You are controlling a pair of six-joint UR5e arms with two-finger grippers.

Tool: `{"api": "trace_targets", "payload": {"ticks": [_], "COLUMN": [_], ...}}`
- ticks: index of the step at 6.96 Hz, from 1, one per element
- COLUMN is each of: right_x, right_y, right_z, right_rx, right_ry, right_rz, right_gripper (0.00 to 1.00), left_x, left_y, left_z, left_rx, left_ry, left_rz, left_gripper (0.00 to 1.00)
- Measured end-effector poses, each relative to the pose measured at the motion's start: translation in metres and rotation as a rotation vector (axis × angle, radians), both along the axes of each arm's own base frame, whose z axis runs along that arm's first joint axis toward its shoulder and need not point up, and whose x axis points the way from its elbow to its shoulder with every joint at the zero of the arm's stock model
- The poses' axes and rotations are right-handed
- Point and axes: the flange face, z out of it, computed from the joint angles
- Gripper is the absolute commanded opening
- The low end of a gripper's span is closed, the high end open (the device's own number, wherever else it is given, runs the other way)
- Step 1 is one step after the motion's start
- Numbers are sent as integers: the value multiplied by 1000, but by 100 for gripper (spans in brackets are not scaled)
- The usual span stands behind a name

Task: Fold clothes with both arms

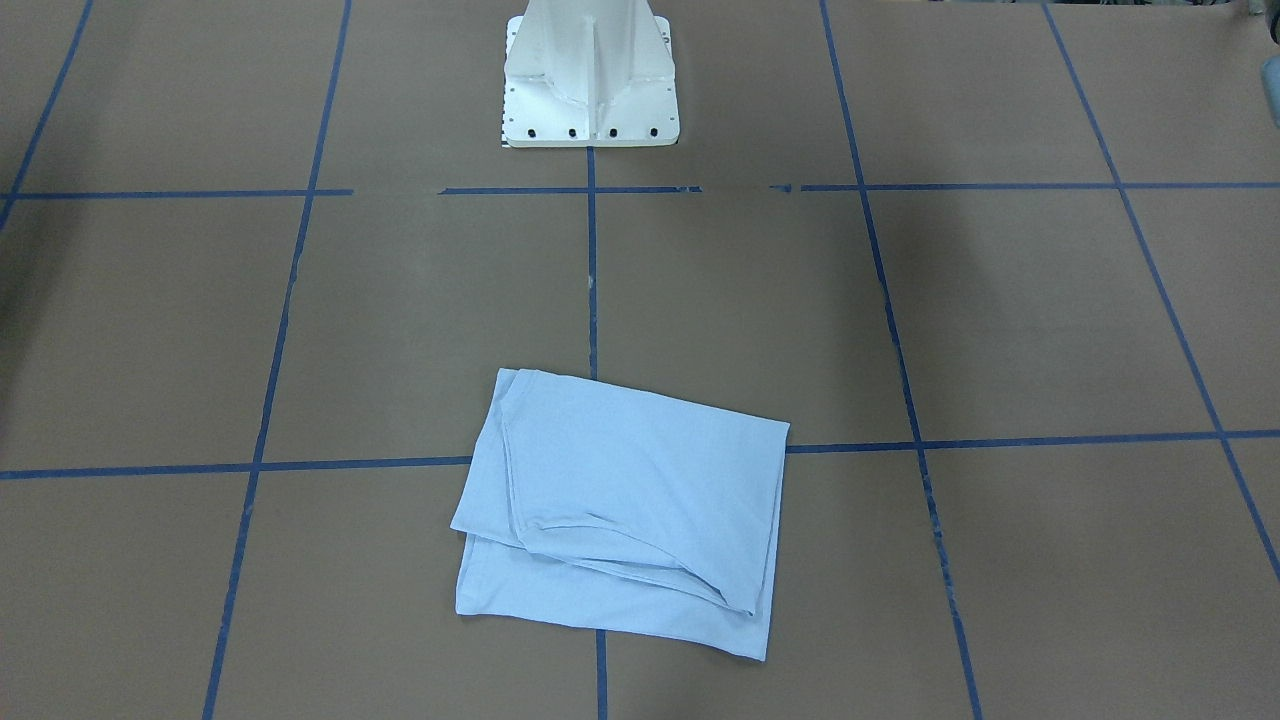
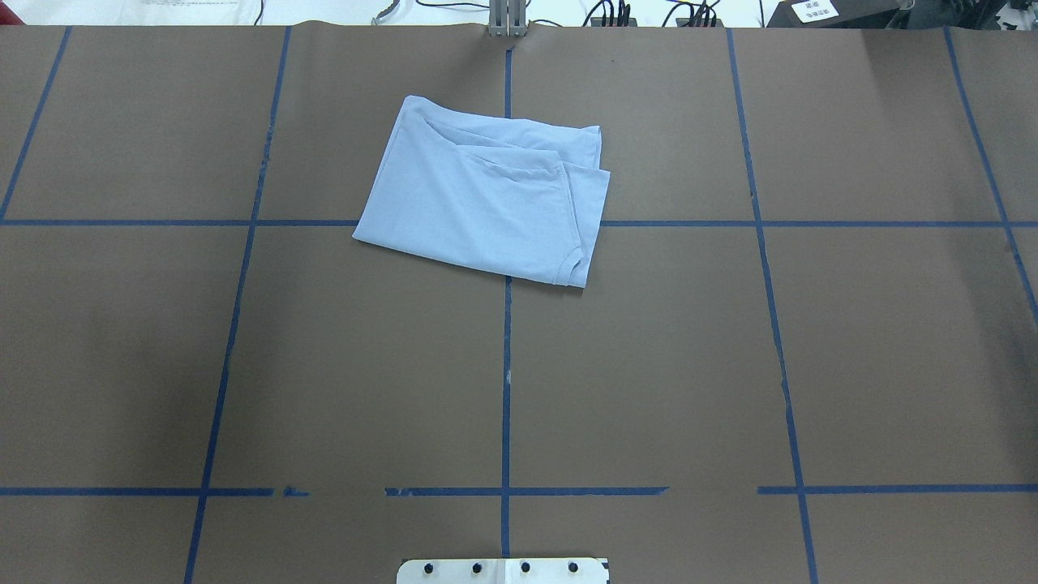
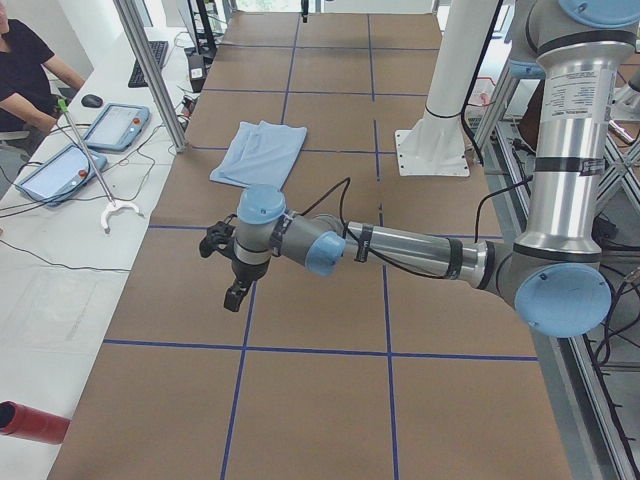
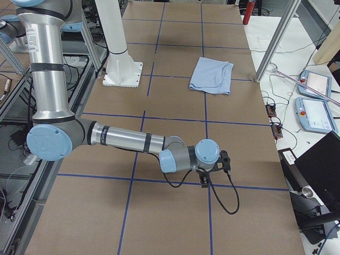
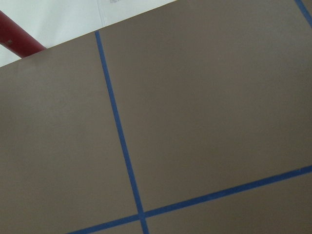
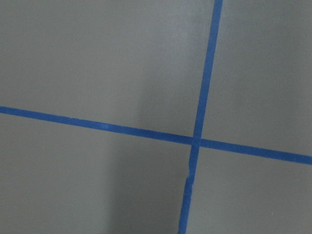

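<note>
Evidently the folding is close to done. On the brown table (image 2: 365, 365), the light blue T-shirt (image 2: 486, 199) lies in the upper middle of the overhead view as a compact, layered rectangle, slightly skewed, with a hem showing on top. Little seems left beyond squaring the edges. The left gripper (image 3: 235, 293), centre-left of the left side view, and the right gripper (image 4: 205, 182), lower middle of the right side view, hang well apart from the cloth and touch none of it. I cannot tell whether their jaws are spread or pressed together.

Light blue T-shirt (image 1: 640, 480), brown table (image 1: 1050, 320)
</note>
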Motion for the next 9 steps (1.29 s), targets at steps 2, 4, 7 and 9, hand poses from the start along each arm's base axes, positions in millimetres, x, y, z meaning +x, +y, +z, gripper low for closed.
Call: {"api": "trace_targets", "payload": {"ticks": [2,4,7,9], "right_x": [31,70,68,40], "right_y": [13,30,30,22], "right_z": [-4,-18,-59,-98], "right_rx": [-32,-43,-38,-66], "right_ry": [10,22,77,102], "right_rz": [-57,-51,-12,25], "right_gripper": [100,100,100,100], "left_x": [-15,-27,-29,-28], "left_y": [31,46,52,57], "left_z": [37,55,63,69], "left_rx": [-4,-30,-57,-109], "left_ry": [-5,3,0,2], "left_rz": [55,44,29,28], "left_gripper": [99,99,99,99]}}
